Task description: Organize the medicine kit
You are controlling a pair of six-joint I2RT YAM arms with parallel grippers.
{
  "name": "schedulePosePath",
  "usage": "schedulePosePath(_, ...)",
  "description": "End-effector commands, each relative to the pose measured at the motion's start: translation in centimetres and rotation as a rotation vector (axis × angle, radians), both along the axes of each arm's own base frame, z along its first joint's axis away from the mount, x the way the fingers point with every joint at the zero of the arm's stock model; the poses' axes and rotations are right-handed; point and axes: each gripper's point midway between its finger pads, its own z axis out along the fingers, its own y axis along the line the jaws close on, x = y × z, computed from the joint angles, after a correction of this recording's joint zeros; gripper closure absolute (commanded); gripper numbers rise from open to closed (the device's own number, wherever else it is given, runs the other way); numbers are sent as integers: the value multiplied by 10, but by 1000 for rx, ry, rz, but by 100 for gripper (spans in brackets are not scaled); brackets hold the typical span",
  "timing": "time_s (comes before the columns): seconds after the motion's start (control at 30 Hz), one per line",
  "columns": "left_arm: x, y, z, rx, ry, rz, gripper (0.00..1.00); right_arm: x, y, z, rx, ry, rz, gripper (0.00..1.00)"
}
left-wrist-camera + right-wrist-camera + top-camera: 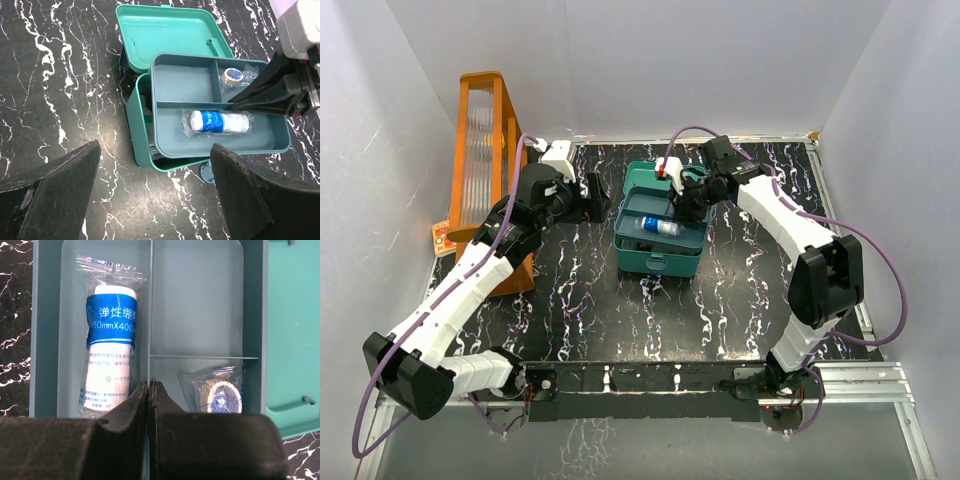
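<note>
Marbled table (620,310); right wrist view shows right gripper (149,390) pinching tray divider (150,315); left gripper (156,146) spread.

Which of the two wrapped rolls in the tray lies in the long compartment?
The larger roll with the blue label. The smaller roll has no such label and sits in the short corner compartment instead.

Bandage roll (111,340), clear wrap, 9 o'clock in right wrist view: blue label (112,322) carries white print "弹性绷带", under it "80mmX400", end lost round curve. Fine blue print lower on roll: too small to read. Small roll (218,394), 4 o'clock: blue marks, illegible.
</note>
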Motion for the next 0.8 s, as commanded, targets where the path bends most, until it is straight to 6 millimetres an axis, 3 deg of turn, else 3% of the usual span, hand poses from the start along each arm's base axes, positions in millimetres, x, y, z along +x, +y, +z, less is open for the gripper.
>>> schedulePosePath(0.0,0,-6,12,-64,-20,-7,10,5,13,29,80,-147,86,100)
schedulePosePath(0.53,1,-11,-20,-66,69,0,10,8,12,4,68,-183,117,100)
schedulePosePath(0.77,2,-10,-26,-56,78,7,10,-2,9,1,52,-169,157,100)
